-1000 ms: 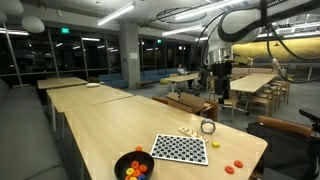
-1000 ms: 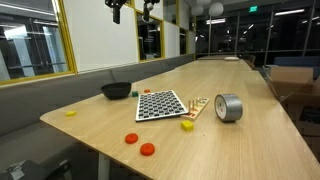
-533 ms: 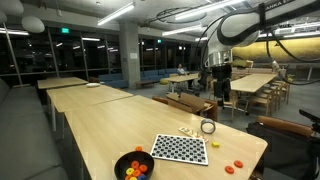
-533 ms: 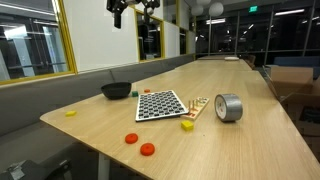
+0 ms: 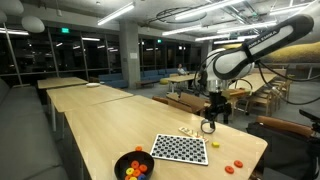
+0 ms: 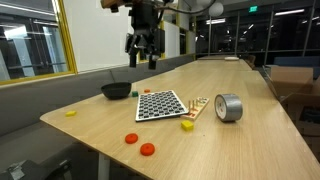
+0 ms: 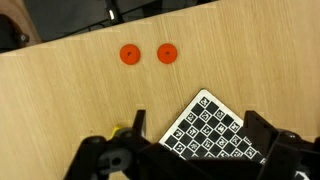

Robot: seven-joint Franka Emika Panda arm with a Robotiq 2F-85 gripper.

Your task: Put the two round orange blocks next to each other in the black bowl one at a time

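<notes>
A: Gripper state?
B: Released. The gripper [image 6: 141,62] is held well above the counter [image 6: 245,140]. Its fingers [image 7: 105,160] are spread wide and nothing is gripped between them.
A: Task items located?
B: Both discs are found on the counter, outside the black bowl [image 5: 117,163]. A first orange disc [image 6: 131,138] and a second orange disc [image 6: 148,149] are laid flat near the counter edge, close together, not touching. In the wrist view they are seen side by side beyond the checkerboard [image 6: 161,104].
A: Bowl position?
B: It is set near the checkerboard, on the side away from the discs. Small orange and yellow pieces are seen inside.
A: Anything else noted?
B: A grey tape roll [image 6: 229,107] is seen past the board. A small yellow block [image 6: 186,125] is placed near the board's corner, beside pale beige pieces [image 6: 198,105].
</notes>
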